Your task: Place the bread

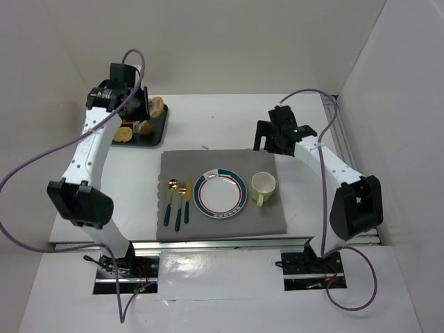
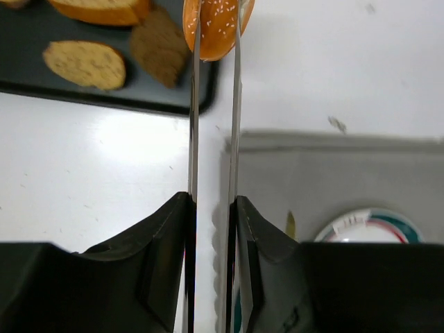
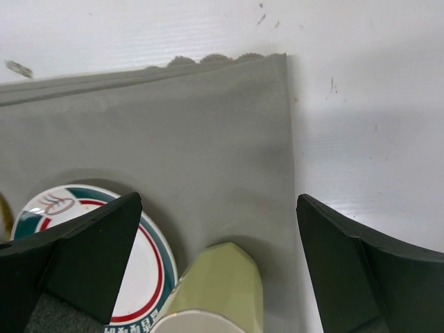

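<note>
Spreading over the middle of a white table (image 1: 222,118), with plain white walls (image 1: 243,41) on three sides, a gray placemat (image 1: 277,215) carries the place setting: a round plate (image 1: 220,198) with a teal and red rim, a pale yellow cup (image 1: 263,186) just right of it, and gold cutlery with dark green handles (image 1: 179,201) on the left. A black tray (image 1: 149,139) sits at the far left corner of the mat, not quite touching it, and holds a pale oval slice (image 2: 84,64) and a darker brown slice (image 2: 159,47) among other pieces. Purple cables (image 1: 28,173) loop off both arms, and the left arm's own wrist hides much of the tray from above. The left claw (image 2: 216,14) has its two thin blades drawn almost together, pinching the bread (image 2: 218,35) (a glossy orange-brown roll dotted with sesame seeds) in the air above the tray's right edge, where black tray meets white table. The right claw (image 3: 216,201) is spread wide with nothing between its fingers, hanging over the mat's far right part with the cup and plate rim below it.
</note>
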Robot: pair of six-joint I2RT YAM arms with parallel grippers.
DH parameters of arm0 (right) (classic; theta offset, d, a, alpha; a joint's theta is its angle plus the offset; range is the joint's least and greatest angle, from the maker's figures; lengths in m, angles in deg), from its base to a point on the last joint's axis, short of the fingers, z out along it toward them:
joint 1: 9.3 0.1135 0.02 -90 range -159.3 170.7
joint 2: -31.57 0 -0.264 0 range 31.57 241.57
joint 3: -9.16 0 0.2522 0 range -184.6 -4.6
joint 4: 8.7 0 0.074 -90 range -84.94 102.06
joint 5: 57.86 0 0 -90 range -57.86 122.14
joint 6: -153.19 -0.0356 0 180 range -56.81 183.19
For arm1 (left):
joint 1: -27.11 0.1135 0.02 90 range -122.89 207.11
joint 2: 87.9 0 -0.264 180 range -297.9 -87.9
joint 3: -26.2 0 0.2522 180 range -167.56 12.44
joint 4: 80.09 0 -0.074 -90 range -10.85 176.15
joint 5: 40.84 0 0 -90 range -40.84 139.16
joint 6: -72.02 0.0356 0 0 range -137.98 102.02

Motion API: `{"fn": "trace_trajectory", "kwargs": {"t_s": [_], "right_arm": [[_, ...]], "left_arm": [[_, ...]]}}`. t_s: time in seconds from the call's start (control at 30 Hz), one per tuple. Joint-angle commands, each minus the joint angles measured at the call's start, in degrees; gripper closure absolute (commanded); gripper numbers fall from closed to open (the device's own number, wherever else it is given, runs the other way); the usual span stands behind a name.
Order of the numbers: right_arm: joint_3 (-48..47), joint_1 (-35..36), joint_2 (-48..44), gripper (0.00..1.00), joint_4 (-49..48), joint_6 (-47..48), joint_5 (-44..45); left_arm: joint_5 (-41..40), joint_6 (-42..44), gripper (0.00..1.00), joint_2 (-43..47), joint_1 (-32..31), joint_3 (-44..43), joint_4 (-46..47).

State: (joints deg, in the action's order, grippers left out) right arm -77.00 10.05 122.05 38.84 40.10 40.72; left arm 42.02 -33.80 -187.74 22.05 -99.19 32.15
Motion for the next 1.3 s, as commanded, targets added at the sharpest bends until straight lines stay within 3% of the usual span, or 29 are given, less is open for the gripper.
{"fn": "trace_trajectory", "kwargs": {"t_s": [0.0, 0.23, 0.4, 0.53, 0.6, 0.63, 0.7, 0.8, 1.1, 1.27], "right_arm": [[0.5, -0.3, -5.8, 0.00, -1.1, 0.1, 1.4], [1.0, -0.8, -10.8, 0.00, 0.7, 1.2, 5.8], [1.6, -0.8, -11.4, 0.00, 1.2, 1.2, 6.9], [2.1, -0.8, -10.8, 0.00, 1.2, 0.7, 5.1], [2.1, -0.8, -10.8, 0.00, 1.2, 0.7, 5.1], [2.7, -0.8, -11.4, 0.00, 0.7, 0.7, 5.1], [2.7, -0.8, -11.4, 0.00, 0.7, 0.7, 5.1], [2.7, -0.8, -11.4, 0.00, 1.2, 1.2, 5.1], [2.7, -0.8, -10.2, 0.00, 0.7, 1.2, 4.1], [2.7, -0.8, -9.7, 0.00, -0.4, 1.2, 4.1]], "left_arm": [[5.2, 1.3, 1.00, 8.2, -5.3, 6.1, -1.6], [14.0, 0.8, 1.00, 21.3, -22.6, 23.0, -2.8], [15.6, -5.4, 1.00, 23.9, -32.9, 31.0, -1.2], [14.9, -8.9, 1.00, 23.9, -37.6, 34.3, 1.2], [14.2, -9.8, 0.92, 23.2, -39.7, 35.0, 2.2], [14.2, -9.8, 0.73, 22.1, -40.2, 35.0, 2.8], [11.7, -9.8, 0.54, 20.7, -41.3, 31.7, 0.4], [8.6, -8.6, 0.42, 18.8, -42.0, 26.8, -3.4], [5.8, -5.8, 0.45, 17.7, -39.7, 20.2, -9.1], [-0.8, -7.9, 0.51, 17.2, -30.5, 16.6, -6.1]]}}
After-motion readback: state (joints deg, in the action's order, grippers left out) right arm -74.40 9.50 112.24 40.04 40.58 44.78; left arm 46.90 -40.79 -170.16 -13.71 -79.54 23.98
